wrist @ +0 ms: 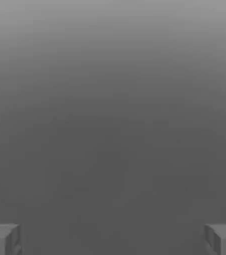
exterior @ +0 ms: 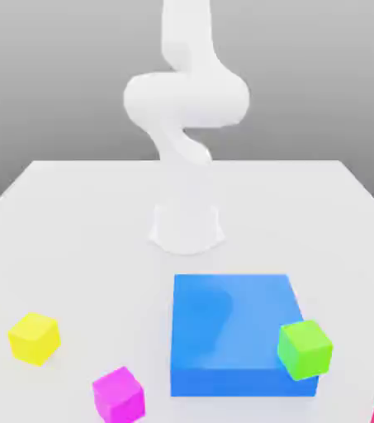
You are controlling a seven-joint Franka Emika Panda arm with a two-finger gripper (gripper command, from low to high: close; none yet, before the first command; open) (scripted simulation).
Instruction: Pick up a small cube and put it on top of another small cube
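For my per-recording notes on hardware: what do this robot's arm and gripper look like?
The arm is plain white, with smooth, rounded segments, a thick bulging joint and a base that flares at the foot. No cables or markings can be made out on it. In the hand view, the gripper has two blocky dark grey jaws, with a bit of white beside each.
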